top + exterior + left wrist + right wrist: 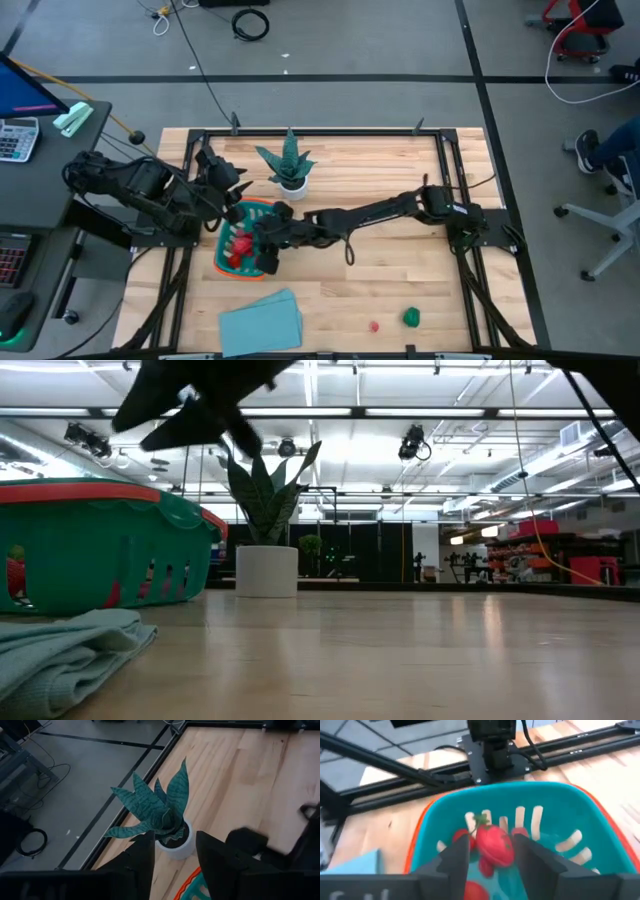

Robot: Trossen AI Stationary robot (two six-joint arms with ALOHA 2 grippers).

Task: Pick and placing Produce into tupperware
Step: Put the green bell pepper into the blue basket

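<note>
The right gripper (492,851), empty, is opening over the tupperware (570,805), where a red strawberry lies; left gripper (172,855) waits half-open beside it.

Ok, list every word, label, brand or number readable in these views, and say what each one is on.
None can be read in any view.
The calculator on the side desk has keys too small to read.
The tupperware, the potted plant and the light-blue sheet show no print.

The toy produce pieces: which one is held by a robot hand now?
None. The red strawberry-like piece lies in the teal container, below the right hand's fingers. The small red piece and the green piece lie apart on the table.
</note>
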